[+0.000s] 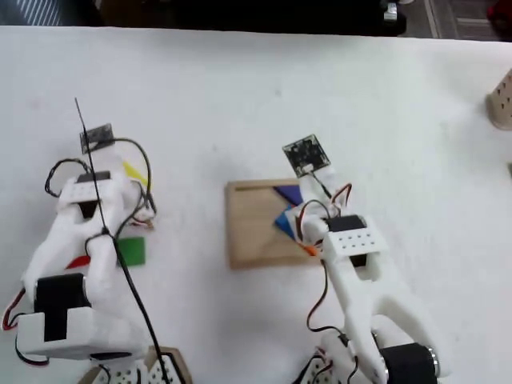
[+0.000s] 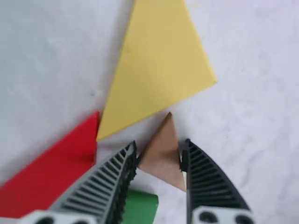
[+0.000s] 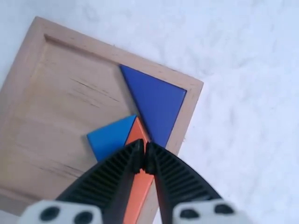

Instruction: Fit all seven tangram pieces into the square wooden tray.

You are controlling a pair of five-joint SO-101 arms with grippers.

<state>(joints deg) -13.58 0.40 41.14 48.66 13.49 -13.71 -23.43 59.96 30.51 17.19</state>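
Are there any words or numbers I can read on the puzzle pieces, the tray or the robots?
No text can be read anywhere.
Plain, with no writing: the yellow triangle, red piece, brown triangle, blue triangle, orange piece and wooden tray.
Too small to read: any marks on the circuit board by the tray.

White table (image 1: pixel 240 88); beige perforated block (image 1: pixel 501 100) at far-right edge.
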